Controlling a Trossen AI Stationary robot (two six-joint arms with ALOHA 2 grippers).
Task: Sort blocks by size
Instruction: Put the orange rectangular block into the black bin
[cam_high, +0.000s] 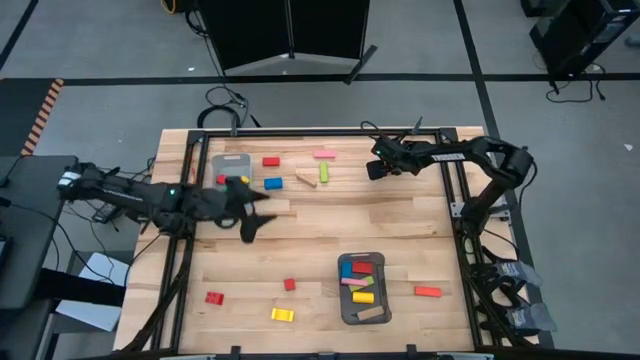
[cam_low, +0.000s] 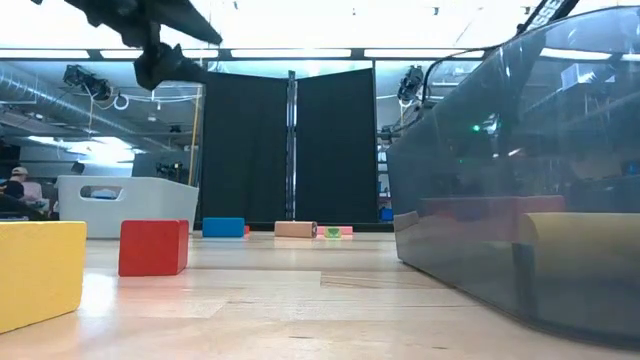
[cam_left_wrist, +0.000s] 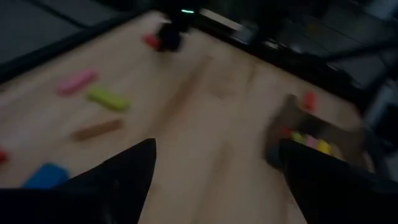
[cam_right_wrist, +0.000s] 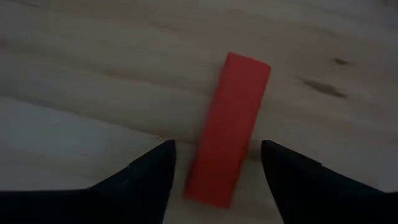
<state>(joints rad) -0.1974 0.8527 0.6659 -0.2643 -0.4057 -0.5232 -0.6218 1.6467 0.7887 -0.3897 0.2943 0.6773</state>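
Two grey trays sat on the table (cam_high: 400, 215): the near tray (cam_high: 362, 288) held several long blocks, and the far tray (cam_high: 231, 167) lay left of it. Loose blocks lay scattered around both. By the look of them, these painted wooden pieces would be light, stiff and smooth, best pinched across the narrow sides. The left gripper (cam_high: 250, 208) hovered beside the far tray, fingers spread and empty. The right gripper (cam_right_wrist: 214, 168) stood over a red bar (cam_right_wrist: 229, 129), fingers spread astride it, not yet pinching.
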